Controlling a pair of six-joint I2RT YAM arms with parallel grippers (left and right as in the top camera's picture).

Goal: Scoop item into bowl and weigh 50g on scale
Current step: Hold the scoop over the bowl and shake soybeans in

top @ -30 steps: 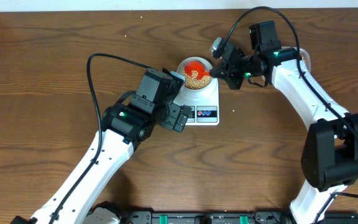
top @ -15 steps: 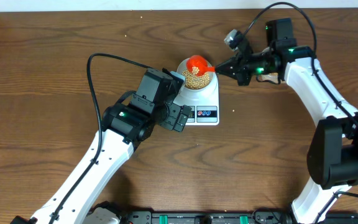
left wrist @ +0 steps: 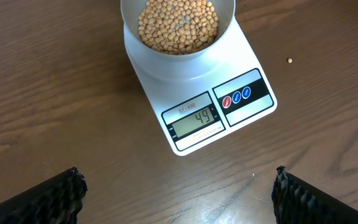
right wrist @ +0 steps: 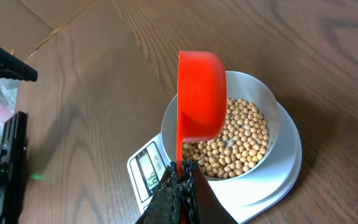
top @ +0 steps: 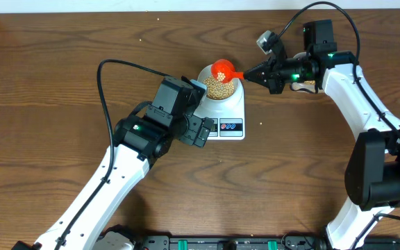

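Above the rim of the bowl [right wrist: 277, 127], the right gripper [right wrist: 180, 177], clamped on the red scoop [right wrist: 199, 93], has drawn it tipped off the beans [right wrist: 244, 134], the scale [left wrist: 157, 87] under them reading 49, barely short, while the left gripper [left wrist: 179, 190] gapes empty.

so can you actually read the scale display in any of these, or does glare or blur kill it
Left wrist view: the display on the scale is sharp and glare-free, reading 49; a faint sheen lies on the table below it. Right wrist view: display skewed and small, digits unclear, though the red scoop is crisp. Overhead view: display too small to read.
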